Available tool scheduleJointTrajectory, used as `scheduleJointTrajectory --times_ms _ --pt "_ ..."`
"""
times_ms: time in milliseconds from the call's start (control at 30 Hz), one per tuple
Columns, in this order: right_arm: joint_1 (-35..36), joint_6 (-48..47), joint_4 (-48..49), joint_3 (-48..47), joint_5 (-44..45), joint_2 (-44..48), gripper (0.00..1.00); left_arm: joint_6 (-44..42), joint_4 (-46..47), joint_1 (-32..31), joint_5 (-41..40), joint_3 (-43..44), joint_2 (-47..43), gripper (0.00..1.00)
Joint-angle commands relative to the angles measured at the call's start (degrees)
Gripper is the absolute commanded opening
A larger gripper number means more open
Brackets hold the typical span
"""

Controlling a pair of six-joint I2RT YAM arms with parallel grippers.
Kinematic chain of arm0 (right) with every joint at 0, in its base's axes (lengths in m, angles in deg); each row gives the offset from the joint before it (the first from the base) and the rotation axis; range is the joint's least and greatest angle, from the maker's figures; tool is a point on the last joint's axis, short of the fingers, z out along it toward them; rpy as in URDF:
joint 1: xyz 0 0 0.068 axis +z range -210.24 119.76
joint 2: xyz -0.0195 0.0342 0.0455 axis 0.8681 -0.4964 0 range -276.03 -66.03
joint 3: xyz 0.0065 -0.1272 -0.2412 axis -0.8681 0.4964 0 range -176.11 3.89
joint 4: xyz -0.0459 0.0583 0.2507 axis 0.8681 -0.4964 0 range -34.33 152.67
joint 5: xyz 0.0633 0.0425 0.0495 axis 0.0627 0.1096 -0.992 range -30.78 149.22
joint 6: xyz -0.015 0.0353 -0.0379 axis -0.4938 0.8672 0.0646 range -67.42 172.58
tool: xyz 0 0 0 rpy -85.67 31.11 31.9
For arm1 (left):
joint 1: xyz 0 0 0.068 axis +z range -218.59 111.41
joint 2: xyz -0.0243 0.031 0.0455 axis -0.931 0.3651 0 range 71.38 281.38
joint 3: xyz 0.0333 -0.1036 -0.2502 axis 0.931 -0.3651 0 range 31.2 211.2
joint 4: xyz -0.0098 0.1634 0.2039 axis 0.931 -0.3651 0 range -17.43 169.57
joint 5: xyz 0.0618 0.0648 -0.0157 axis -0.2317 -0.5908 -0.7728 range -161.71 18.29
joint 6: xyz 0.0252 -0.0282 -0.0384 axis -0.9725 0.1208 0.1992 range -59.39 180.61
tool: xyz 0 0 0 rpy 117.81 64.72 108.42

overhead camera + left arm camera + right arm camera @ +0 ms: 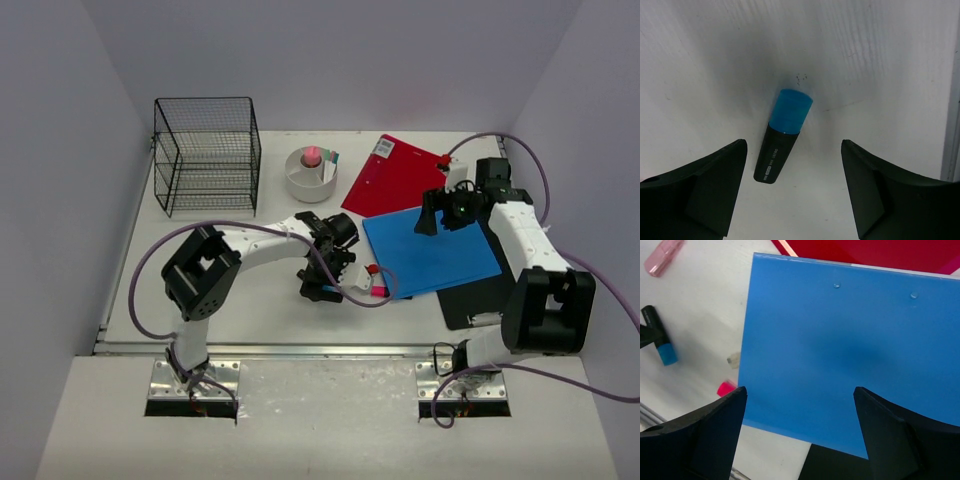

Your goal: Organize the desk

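Note:
On the off-white desk (262, 312) lies a highlighter (782, 135) with a blue cap and a black body. My left gripper (794, 146) hangs just above it, open; the pen lies between the fingers, nearer the left one, and touches neither. In the top view that gripper (323, 283) is at the desk's middle front. My right gripper (800, 391) is open and empty above the left part of a blue folder (850, 345). Seen from above, the right gripper (433, 220) is over the blue folder's (430, 255) far edge.
A red folder (392, 176) lies behind the blue one and a black clipboard (478, 296) under its near edge. A pink highlighter (378, 284) lies beside the left gripper. A wire basket (206, 154) and a white round holder (311, 174) stand at the back.

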Motion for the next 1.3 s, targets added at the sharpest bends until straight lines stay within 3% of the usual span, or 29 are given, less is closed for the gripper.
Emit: scheduleJointTrajectory --times_ms 0,500,567,733,833,1000,1100,1267 --pt "-0.4 0.5 1.4 2.6 -5.0 4.5 0.88 -6.1 0.1 -0.7 -3.9 3.3 2.0 0.73" --pt "-1.3 0.2 1.8 4.2 -6.0 4.3 0.84 -9.4 2.5 -4.4 -5.2 2.5 5.8 0.53" --pt "-1.5 0.2 1.8 4.0 -6.3 4.2 0.83 -9.3 2.3 -4.4 -5.3 2.5 6.3 0.47" --pt "-1.7 0.5 1.1 3.2 -6.7 3.7 0.82 -9.0 3.0 -4.2 -4.3 1.2 4.9 0.18" --pt "-1.7 0.7 1.1 2.9 -6.9 3.6 0.82 -7.1 3.3 -3.6 -1.8 1.6 2.9 0.11" --pt "-1.8 1.5 1.0 2.7 -7.8 3.3 0.82 4.0 7.1 1.2 7.2 5.8 -2.7 0.00" --pt "-1.8 1.8 1.1 2.7 -8.1 2.8 0.82 18.1 14.0 8.6 13.8 9.6 -6.5 0.00" --pt "-1.8 3.3 1.2 2.1 -9.4 1.6 0.83 37.7 34.6 18.7 15.8 4.2 -13.9 0.00"
